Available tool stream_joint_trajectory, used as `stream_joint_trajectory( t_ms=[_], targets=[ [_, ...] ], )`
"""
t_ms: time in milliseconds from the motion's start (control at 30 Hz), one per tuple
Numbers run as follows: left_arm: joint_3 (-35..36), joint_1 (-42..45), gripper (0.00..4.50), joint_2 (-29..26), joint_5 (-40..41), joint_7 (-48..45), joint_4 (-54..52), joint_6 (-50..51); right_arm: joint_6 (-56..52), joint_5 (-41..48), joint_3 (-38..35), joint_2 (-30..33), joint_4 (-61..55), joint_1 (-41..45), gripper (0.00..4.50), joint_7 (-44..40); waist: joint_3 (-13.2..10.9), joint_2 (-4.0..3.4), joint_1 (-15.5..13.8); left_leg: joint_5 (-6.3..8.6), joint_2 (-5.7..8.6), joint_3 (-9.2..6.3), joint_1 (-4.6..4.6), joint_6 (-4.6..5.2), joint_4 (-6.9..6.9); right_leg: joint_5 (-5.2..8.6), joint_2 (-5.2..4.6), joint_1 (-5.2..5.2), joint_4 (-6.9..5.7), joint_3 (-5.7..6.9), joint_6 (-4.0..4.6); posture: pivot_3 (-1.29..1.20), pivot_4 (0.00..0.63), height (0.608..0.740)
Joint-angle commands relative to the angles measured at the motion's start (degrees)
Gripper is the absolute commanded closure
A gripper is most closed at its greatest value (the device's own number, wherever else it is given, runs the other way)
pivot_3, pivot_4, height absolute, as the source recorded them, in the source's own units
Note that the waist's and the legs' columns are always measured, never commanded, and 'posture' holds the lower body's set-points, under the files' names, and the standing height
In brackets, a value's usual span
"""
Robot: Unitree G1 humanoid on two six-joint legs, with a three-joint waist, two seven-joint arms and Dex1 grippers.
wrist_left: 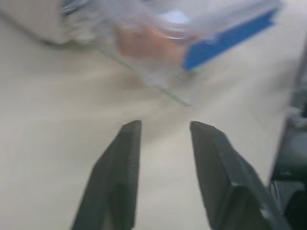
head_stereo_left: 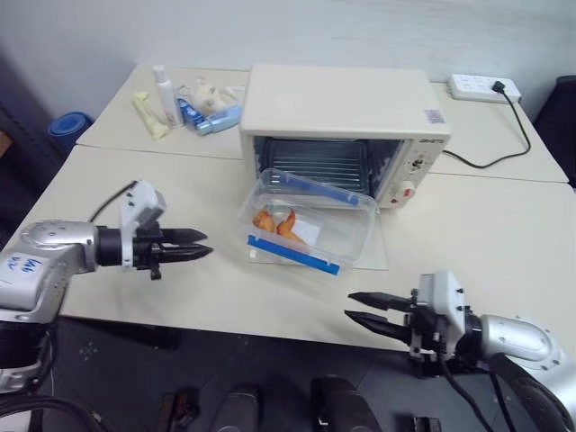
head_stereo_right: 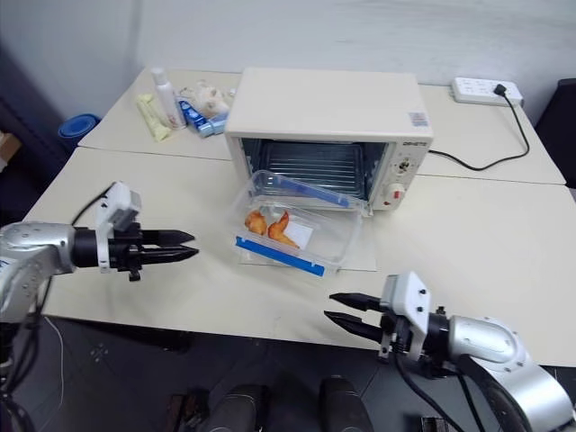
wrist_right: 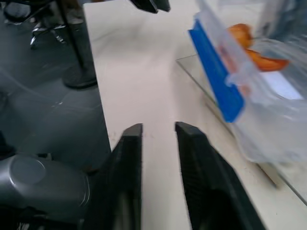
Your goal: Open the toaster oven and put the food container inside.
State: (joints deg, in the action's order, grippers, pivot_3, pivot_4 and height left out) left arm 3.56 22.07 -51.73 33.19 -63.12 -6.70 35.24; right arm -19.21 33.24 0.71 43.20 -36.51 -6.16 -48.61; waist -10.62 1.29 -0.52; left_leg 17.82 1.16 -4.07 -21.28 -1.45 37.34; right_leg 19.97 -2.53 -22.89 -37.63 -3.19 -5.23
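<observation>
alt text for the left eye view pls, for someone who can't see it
A clear food container with blue clips sits in front of the open toaster oven, resting on the lowered glass door. Both claws are empty and apart from it, left claw to one side and right claw at the table's near edge. Bottles and tubes lie behind.

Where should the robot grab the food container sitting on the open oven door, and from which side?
Probably by the two short ends of the food container, one gripper from each side: the blue latches run along its long sides, and the toaster oven blocks the far side.
</observation>
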Motion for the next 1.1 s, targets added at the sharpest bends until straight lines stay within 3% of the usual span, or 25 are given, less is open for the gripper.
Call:
stream_joint_trajectory(
  t_ms=[33, 67, 267, 400, 1100],
  targets=[
    [-3.53, -0.02, 4.19, 3.12, -2.99, -0.98, -3.02, -5.77, -0.26, -4.33, 3.14, -2.45, 2.59, 4.83, 4.5, 2.55, 0.0, 0.0, 0.02, 0.02, 0.0, 0.0, 0.0, 0.03, -0.01, -0.02, 0.0, 0.0, 0.04, -0.01, -0.03, 0.0, 0.15, 0.74],
    [-4.1, 0.18, 4.48, 4.63, -3.4, 0.18, -2.96, -5.87, -0.4, -5.36, 3.7, -3.06, 3.55, 6.2, 4.5, 3.16, 0.0, 0.0, 0.07, 0.04, 0.02, 0.01, 0.0, 0.06, -0.02, -0.03, 0.0, 0.0, 0.05, -0.01, -0.05, 0.0, 0.15, 0.74],
    [-4.95, 1.25, 4.48, 13.45, -6.7, 9.3, -1.37, -5.59, 3.67, -14.49, 4.75, -5.79, 10.06, 12.01, 4.5, 7.07, 0.0, 0.0, 0.45, 0.05, 0.04, 0.03, -0.1, 0.08, -0.01, -0.03, 0.04, -0.17, -0.06, 0.0, -0.06, 0.0, 0.15, 0.74],
    [-2.57, 0.34, 4.48, 22.37, -6.53, 20.04, -1.67, -3.3, 6.35, -17.04, 4.5, -8.2, 13.72, 14.51, 4.5, 8.16, 0.0, 0.01, 0.65, 0.06, 0.04, 0.08, -0.13, 0.09, 0.15, -0.04, 0.07, -0.21, -0.2, -0.02, -0.07, 0.0, 0.15, 0.74],
    [-0.71, 11.02, 4.48, 37.0, -14.95, 36.55, 14.67, -16.28, 20.15, -29.32, 4.38, -18.79, 45.27, 38.74, 4.5, 14.5, 0.0, 0.0, 0.81, -0.13, 0.03, 0.19, -0.3, -0.23, 0.42, -0.06, 0.13, -0.48, -0.48, -0.05, -0.11, 0.0, 0.15, 0.74]
  ],
)
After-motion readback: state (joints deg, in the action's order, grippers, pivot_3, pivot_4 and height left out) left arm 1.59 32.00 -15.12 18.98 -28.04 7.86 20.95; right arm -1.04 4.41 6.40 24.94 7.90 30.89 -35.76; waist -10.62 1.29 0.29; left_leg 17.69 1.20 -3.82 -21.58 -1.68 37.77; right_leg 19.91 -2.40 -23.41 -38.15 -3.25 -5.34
